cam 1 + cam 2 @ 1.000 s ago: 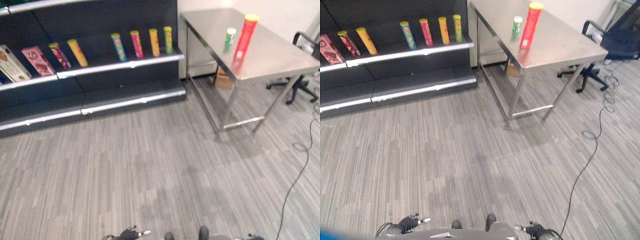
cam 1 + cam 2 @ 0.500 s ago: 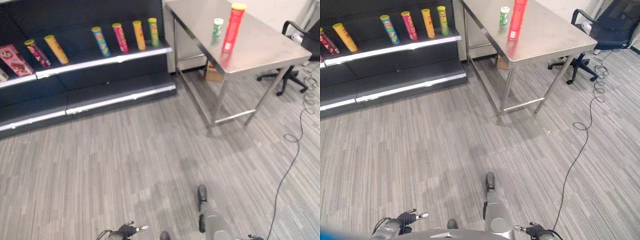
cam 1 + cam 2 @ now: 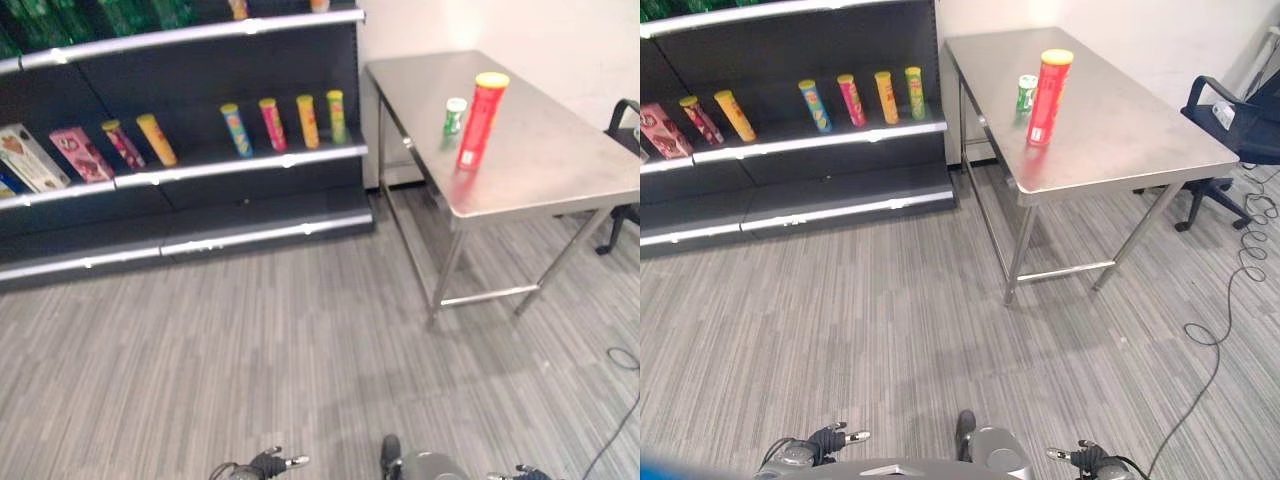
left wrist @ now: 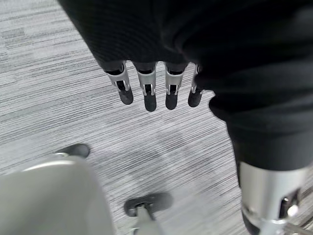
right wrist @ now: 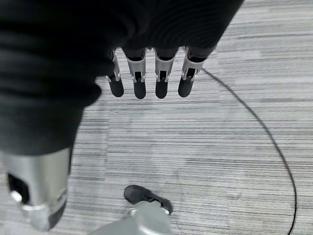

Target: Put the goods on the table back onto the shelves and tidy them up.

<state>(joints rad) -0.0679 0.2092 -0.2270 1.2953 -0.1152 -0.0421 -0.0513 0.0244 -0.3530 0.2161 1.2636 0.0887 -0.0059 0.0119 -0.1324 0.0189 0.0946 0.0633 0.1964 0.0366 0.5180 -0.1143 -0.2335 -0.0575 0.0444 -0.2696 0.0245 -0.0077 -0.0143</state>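
Grey striped flooring runs between dark shelves (image 3: 200, 175) and a steel table (image 3: 1120, 130), the landmark for everything else; on the table, toward its shelf-side edge, a tall red canister (image 3: 1048, 85) with a yellow lid stands upright, and just beside it, on the side nearer the wall, a short green can (image 3: 1026, 93); the two look close enough to touch, though that cannot be settled from this far off. Left of the table, a row of upright tubes (image 3: 285, 122) and some snack boxes (image 3: 50, 155) already sit on the middle shelf; a black office chair (image 3: 1230, 115) stands beyond the table's right end.

Both goods remain on the table, so the step in hand appears to be the approach; it would go best by closing on the table's near long edge squarely, stopping within easy reach of the canister, and taking the tall, tippable canister low and firmly without knocking the can.

Neither hand carries anything; the left hand (image 4: 146, 90) and the right hand (image 5: 146, 81) hang low at the robot's sides, well short of the table, fingers straight and relaxed, pointing down at the floor.
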